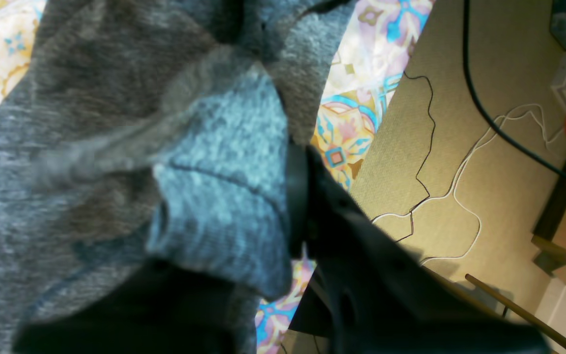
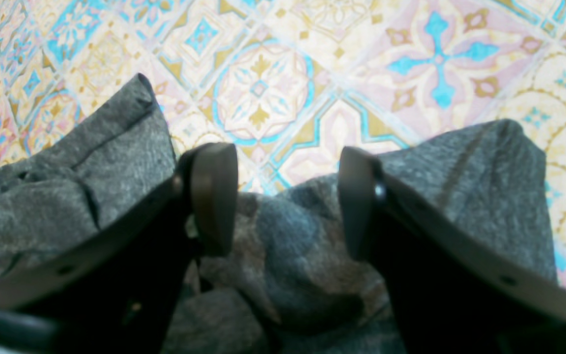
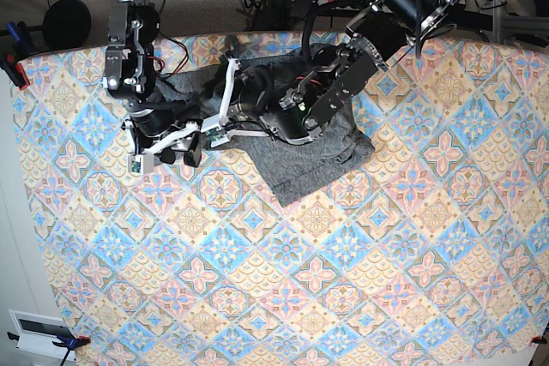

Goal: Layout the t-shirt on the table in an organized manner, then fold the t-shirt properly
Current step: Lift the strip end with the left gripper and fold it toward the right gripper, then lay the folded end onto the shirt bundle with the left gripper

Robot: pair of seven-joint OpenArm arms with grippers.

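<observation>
Left wrist view: the left gripper (image 1: 302, 196) is pinched onto a fold of the shirt (image 1: 116, 147), which is lifted in a bunch near the tabletop (image 1: 356, 98) edge.

Right wrist view: the right gripper (image 2: 288, 196) stands wide, empty, with crumpled shirt (image 2: 288, 255) directly under and between its fingers.

Base view: the shirt (image 3: 309, 165) lies bunched at the tabletop's (image 3: 343, 280) far middle, its longer stretch running away from the right gripper (image 3: 163, 156), which is poised over the loose end, so it looks nearer the next grasp.

Overhead base view; wrist cameras close above t-shirt (image 3: 309, 169).
</observation>
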